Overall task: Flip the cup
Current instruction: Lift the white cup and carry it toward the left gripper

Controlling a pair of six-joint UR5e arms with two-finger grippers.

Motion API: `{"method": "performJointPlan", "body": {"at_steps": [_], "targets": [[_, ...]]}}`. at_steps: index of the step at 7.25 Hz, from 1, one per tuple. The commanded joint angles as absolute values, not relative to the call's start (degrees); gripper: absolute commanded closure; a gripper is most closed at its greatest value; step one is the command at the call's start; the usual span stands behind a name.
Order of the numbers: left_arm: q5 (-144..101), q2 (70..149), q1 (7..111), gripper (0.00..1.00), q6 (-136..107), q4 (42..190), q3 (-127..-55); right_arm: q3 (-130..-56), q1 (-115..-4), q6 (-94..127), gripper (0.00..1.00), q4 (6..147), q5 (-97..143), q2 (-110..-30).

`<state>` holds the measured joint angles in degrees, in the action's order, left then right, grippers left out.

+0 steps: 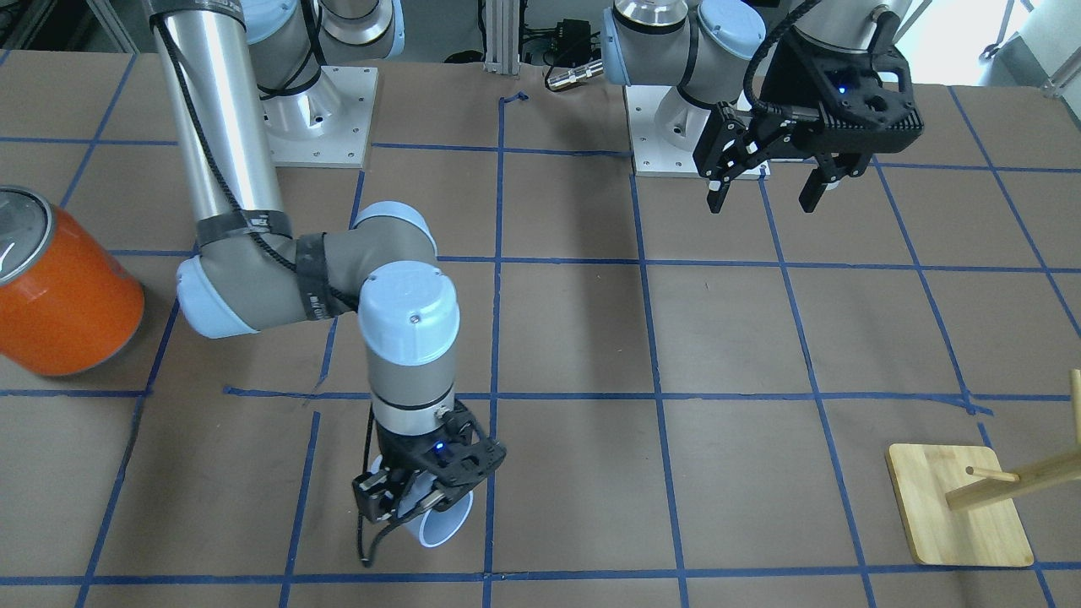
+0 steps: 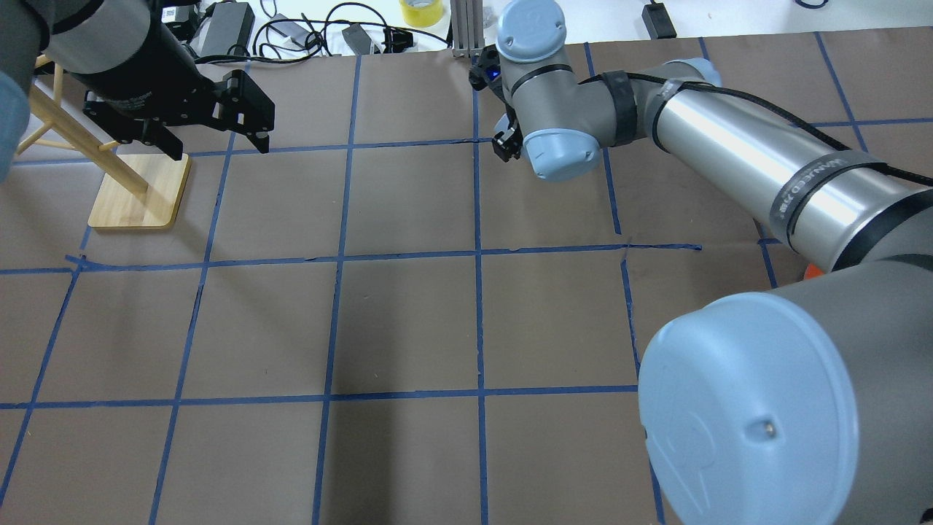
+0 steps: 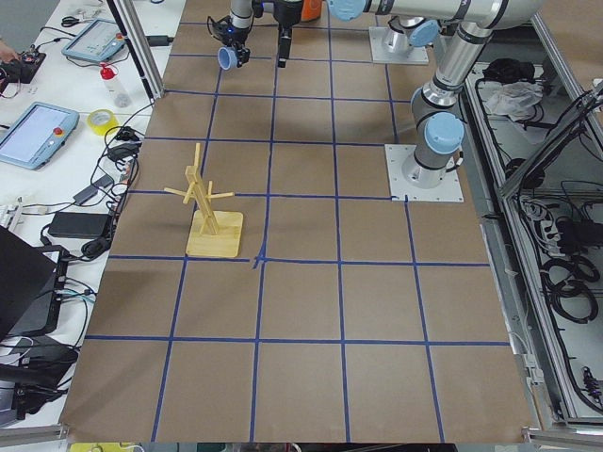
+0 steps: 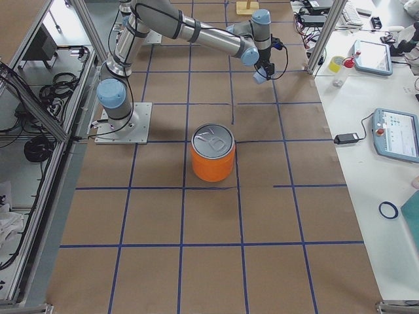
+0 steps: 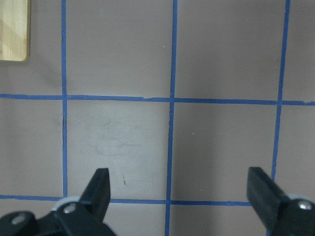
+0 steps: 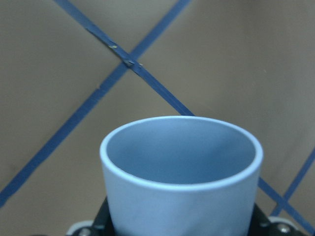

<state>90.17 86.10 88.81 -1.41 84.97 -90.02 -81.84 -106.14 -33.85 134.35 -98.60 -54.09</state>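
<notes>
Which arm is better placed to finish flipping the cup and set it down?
The right. Its tool is shut on the cup, whose mouth faces the wrist camera. The left tool is open, empty and far from the cup, so it would have to travel and take over the grasp.

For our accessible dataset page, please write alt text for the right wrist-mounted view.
A pale blue cup fills the lower frame, mouth facing the camera, held by the right tool, whose dark parts barely show beside it. Behind lies the brown table crossed by blue tape lines.
</notes>
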Motion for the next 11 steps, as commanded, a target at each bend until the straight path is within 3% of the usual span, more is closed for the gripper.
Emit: {"method": "performJointPlan", "body": {"at_steps": [1, 6, 9, 11], "targets": [[90.18, 86.22, 88.77, 0.00, -1.41, 84.99, -89.91, -82.00, -112.21, -49.33, 0.94, 136.23, -98.70, -53.70], [90.18, 86.39, 88.86, 0.00, -1.41, 84.99, -89.91, -83.41, -118.38, -58.62, 0.90, 136.84, -96.85, -51.86], [90.09, 86.31, 88.86, 0.00, -1.41, 84.99, -89.91, -83.58, -118.74, -58.01, 0.76, 136.23, -96.16, -51.68], [90.09, 86.31, 88.86, 0.00, -1.41, 84.99, -90.00, -83.67, -119.26, -57.83, 0.72, 135.71, -95.01, -51.51]]}}
